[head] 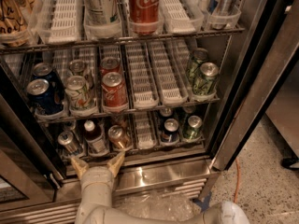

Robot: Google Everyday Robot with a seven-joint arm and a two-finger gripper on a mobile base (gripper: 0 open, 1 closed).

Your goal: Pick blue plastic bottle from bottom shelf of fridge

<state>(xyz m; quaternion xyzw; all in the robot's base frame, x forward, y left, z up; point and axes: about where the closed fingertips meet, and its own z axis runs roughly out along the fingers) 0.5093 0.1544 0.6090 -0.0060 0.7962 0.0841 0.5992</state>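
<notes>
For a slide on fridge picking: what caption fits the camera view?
Open gripper low before the fridge, aimed at the bottle between two cans on the bottom shelf.

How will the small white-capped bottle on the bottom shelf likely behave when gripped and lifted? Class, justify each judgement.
The blue plastic bottle probably flexes slightly when squeezed, being plastic. Upright and narrow, it may tip against the flanking cans if nudged. The open gripper hovers just in front of it, slightly lower.

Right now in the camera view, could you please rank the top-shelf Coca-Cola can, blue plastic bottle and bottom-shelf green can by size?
Coca-Cola can: largest, though cropped.
blue plastic bottle, then green can: nearly alike, so unsure.
The gripper is open at the fridge sill below the bottle.
</notes>
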